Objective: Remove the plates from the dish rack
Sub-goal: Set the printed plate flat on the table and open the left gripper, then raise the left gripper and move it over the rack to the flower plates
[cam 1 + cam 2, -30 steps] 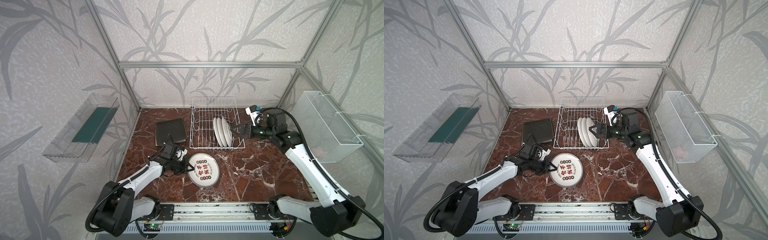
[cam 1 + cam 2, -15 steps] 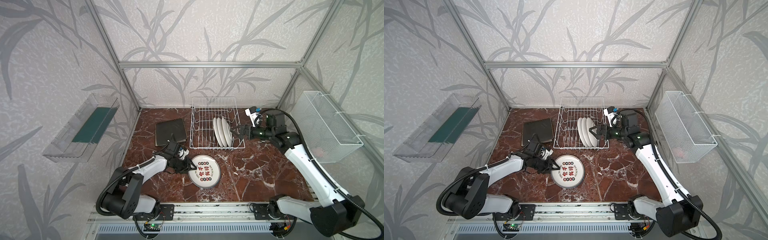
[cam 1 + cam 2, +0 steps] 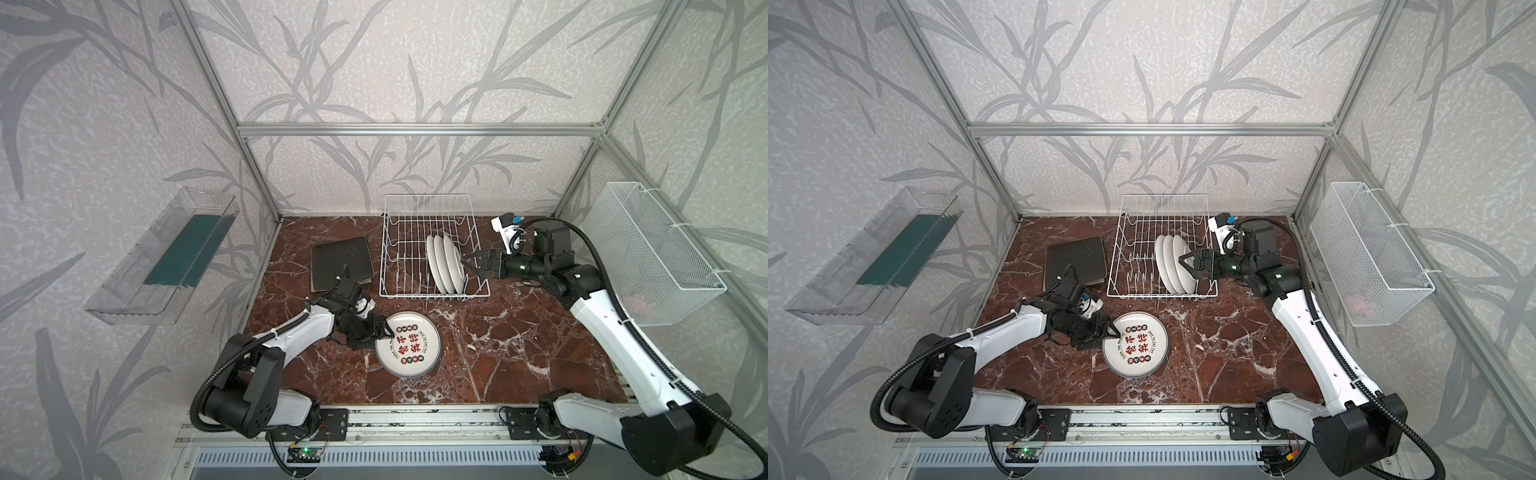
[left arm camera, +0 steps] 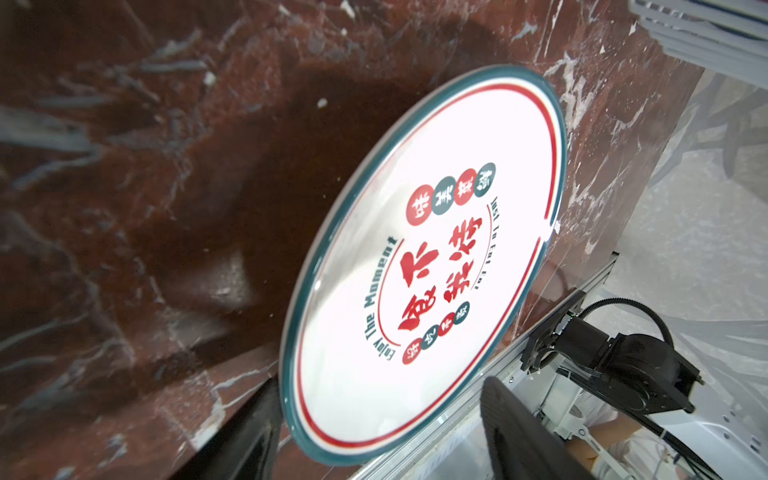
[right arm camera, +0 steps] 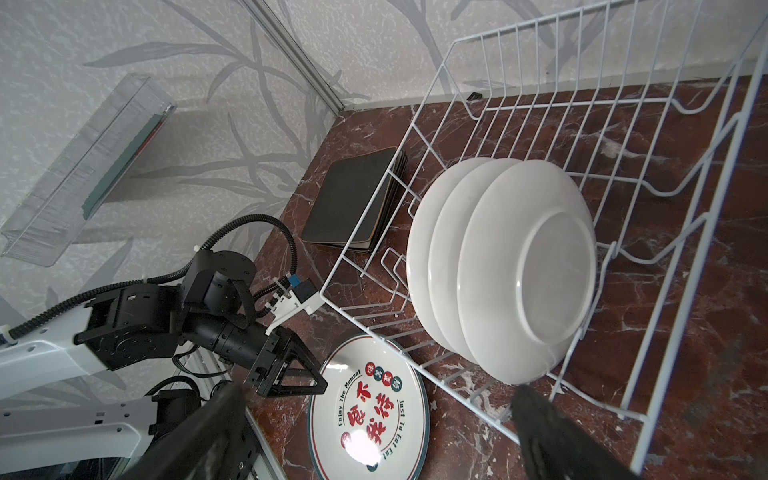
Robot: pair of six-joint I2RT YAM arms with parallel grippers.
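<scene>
A clear tray [image 3: 120, 286] hangs on the left wall with a dark green sheet [image 3: 187, 249] in it. A white mesh basket [image 3: 652, 249] hangs on the right wall, holding something pale pink [image 3: 636, 305] too faint to name. The surface [image 3: 519, 353] is red-brown marble. An aluminium frame [image 3: 415, 129] edges leaf-patterned walls [image 3: 415, 62].

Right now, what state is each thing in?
Printed plate: flat on table, face up.
Three white plates: upright in dish rack.
Black notebook: closed, flat beside rack.
Left gripper: open, at printed plate's rim.
Right gripper: open, beside the white plates.
</scene>
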